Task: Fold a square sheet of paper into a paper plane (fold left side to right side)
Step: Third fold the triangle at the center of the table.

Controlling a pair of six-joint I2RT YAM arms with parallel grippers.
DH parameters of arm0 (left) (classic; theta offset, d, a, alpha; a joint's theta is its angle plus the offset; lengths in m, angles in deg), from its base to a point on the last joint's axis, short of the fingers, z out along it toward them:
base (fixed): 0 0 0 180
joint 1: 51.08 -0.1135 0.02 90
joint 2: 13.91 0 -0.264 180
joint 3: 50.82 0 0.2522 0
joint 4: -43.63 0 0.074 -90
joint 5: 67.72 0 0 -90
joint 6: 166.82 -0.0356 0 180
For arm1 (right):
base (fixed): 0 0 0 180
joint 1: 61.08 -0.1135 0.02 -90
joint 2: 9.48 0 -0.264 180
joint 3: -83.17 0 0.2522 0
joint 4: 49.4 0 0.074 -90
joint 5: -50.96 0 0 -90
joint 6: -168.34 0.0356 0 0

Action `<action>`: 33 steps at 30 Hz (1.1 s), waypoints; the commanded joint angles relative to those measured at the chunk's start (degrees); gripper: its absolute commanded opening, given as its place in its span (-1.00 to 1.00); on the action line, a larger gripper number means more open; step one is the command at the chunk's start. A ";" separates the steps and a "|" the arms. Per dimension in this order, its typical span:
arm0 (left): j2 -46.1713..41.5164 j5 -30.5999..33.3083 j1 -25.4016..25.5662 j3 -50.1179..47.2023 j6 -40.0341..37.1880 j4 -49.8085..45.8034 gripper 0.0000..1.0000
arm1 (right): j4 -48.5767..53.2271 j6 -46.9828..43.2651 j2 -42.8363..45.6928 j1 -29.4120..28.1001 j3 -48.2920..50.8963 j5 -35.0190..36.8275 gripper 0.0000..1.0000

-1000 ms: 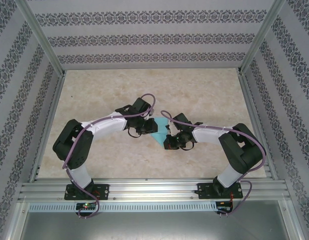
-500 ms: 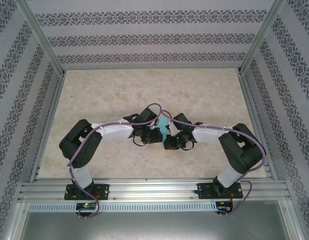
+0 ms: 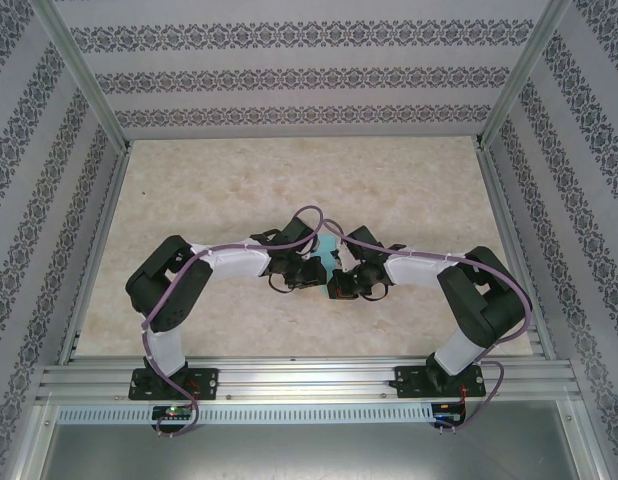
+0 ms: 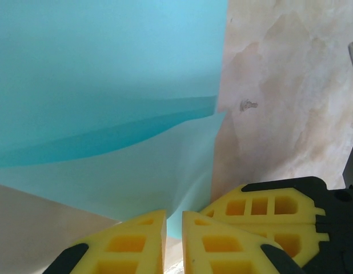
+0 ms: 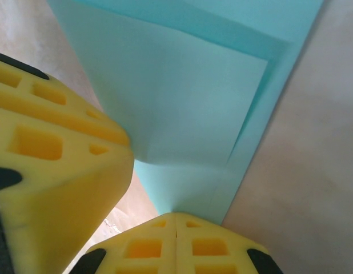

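Now, from above: the left gripper (image 3: 309, 272) and the right gripper (image 3: 341, 283) meet tip to tip over the middle of the table (image 3: 409, 190).
Paper, from above: a small strip of the turquoise paper (image 3: 330, 248) shows just beyond the two sets of fingers. The rest is hidden under them.
Left wrist, fingers: the left gripper's yellow fingers (image 4: 136, 240) stand nearly together. Only a thin gap separates the tips, and the paper's near edge drops into it, but they don't pinch the paper.
Left wrist, paper: it spreads ahead of the fingertips and to their left, layered, with a darker fold line crossing it. Bare table lies ahead to the right.
Left wrist, neighbour: the right gripper's yellow fingers (image 4: 262, 214) sit just beside the left fingertips, on their right.
Right wrist, fingers: the right gripper's two fingers (image 5: 222, 251) are pressed fully together, with no gap at the seam.
Right wrist, paper: a folded corner runs down to the closed tips — whether it is nipped between them I cannot tell.
Right wrist, neighbour: one finger (image 5: 56, 142) of the left gripper sits just left of the tips, at the paper's edge.
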 commanded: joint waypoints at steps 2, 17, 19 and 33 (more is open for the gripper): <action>2.02 -0.52 1.19 1.28 1.30 2.79 -0.67 | 4.89 0.36 -3.85 -0.10 1.92 4.19 -1.00; 5.50 4.21 1.10 1.13 0.45 1.32 -0.68 | 6.54 -0.24 -4.95 -0.04 1.58 5.12 -1.00; 5.82 4.62 0.85 0.94 0.34 1.35 -0.67 | 6.58 -0.20 -4.99 -0.04 1.72 5.11 -1.00; 4.83 6.41 -3.89 1.75 -2.28 -1.17 -0.66 | 7.08 -0.07 -4.99 -0.04 2.18 5.35 -1.00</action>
